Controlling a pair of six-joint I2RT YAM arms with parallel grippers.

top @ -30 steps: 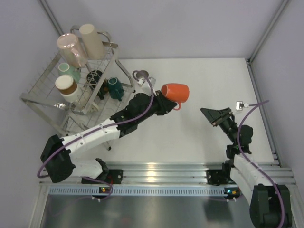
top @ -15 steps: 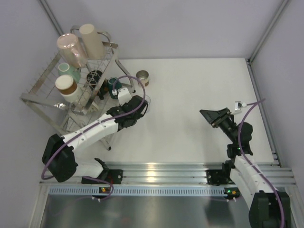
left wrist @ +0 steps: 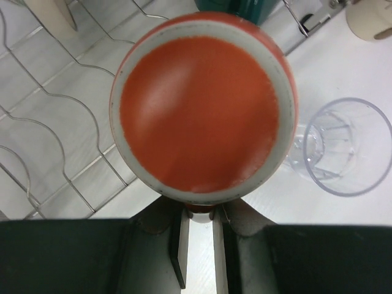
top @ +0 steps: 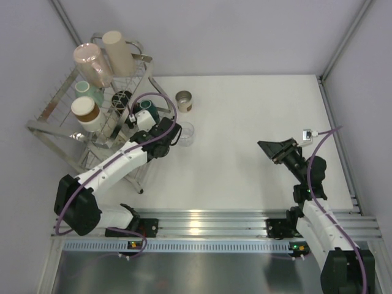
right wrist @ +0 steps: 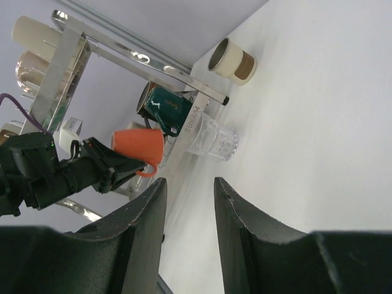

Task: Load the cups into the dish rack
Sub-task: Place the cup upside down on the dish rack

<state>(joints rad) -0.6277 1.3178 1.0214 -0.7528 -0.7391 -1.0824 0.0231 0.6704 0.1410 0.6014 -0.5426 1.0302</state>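
Observation:
My left gripper is shut on the handle of an orange mug, whose base faces the wrist camera. The right wrist view shows this mug held on its side beside the dish rack. From above, the left gripper sits at the dish rack's right edge and hides the mug. A clear glass and a brown-banded cup stand on the table. A dark teal mug lies at the rack's foot. My right gripper is open and empty, far to the right.
The rack holds a tall pink cup, a beige cup, a teal cup and a brown-banded white cup. Rack wires lie just left of the held mug. The clear glass stands close on its right.
The left arm has swung left from mid-table to the rack's right edge, carrying the orange mug. The right arm has barely moved.

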